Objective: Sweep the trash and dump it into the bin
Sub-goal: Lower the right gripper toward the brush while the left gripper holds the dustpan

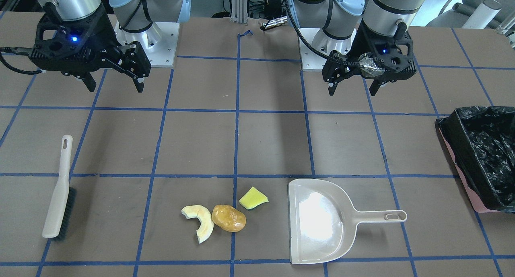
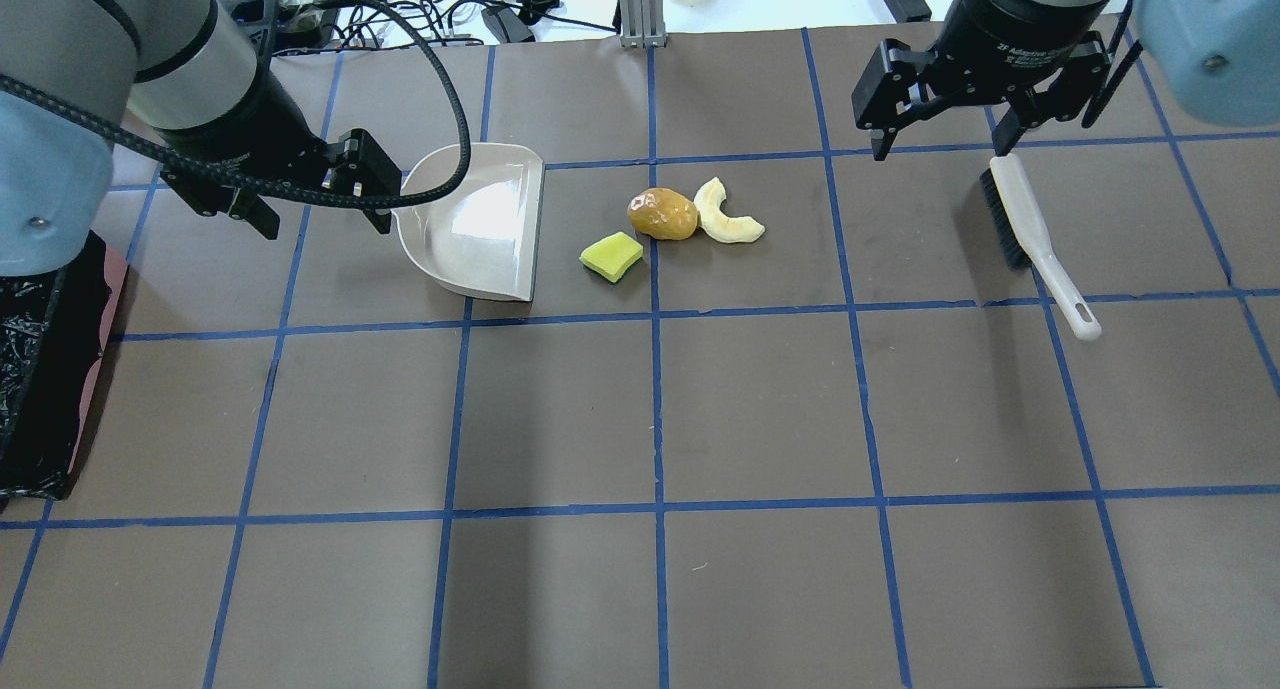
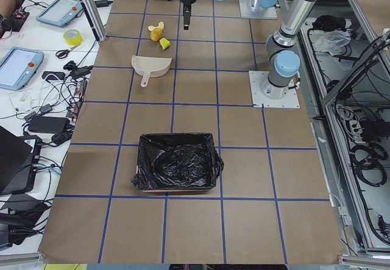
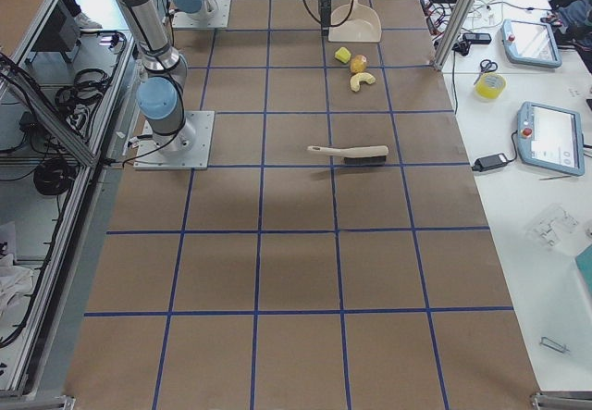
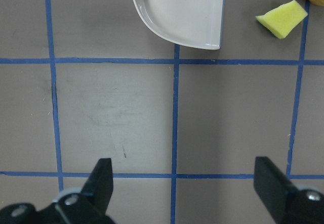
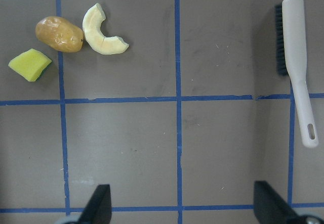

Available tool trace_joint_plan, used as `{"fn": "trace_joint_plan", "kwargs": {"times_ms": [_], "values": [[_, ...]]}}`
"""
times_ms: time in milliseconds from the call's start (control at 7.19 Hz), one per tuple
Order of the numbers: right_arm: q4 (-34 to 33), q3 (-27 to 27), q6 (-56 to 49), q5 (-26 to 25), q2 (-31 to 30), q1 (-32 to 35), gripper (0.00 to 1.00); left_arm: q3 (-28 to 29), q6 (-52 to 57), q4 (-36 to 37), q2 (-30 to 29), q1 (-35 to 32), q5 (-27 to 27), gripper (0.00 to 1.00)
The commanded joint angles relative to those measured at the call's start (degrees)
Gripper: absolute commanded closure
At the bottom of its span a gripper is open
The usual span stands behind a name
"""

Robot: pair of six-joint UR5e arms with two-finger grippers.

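Observation:
Three trash pieces lie together on the table: a cream rind slice (image 1: 200, 220), an amber potato-like lump (image 1: 228, 218) and a yellow-green sponge wedge (image 1: 253, 198). They also show in the overhead view, the rind (image 2: 727, 216), the lump (image 2: 662, 214) and the wedge (image 2: 612, 257). The black-lined pink bin (image 1: 456, 142) stands at the table's end on my left side. My left gripper (image 2: 325, 219) is open and empty, above bare table on my side of the beige dustpan (image 2: 480, 224). My right gripper (image 2: 940, 144) is open and empty, above bare table beside the brush (image 2: 1035, 244).
The dustpan (image 1: 318, 216) is empty, its mouth facing the trash. The brush (image 1: 58, 192) lies flat on my right side, apart from the trash. The bin also shows in the exterior left view (image 3: 177, 137). Blue tape lines grid the brown table.

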Motion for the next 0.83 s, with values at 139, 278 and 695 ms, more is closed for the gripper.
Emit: {"fn": "trace_joint_plan", "kwargs": {"times_ms": [139, 278, 695], "values": [[-0.35, 0.0, 0.44, 0.5, 0.09, 0.0, 0.0, 0.22, 13.78, 4.44, -1.43, 3.44, 0.33, 0.0], [-0.44, 0.0, 0.35, 0.51, 0.09, 0.0, 0.0, 0.13, 18.12, 8.63, -2.83, 3.9, -0.11, 0.0], [-1.93, 0.18, -5.51, -0.63, 2.54, -0.96, 0.0, 1.01, 41.21, 13.48, -8.45, 4.34, 0.23, 0.0]]}}
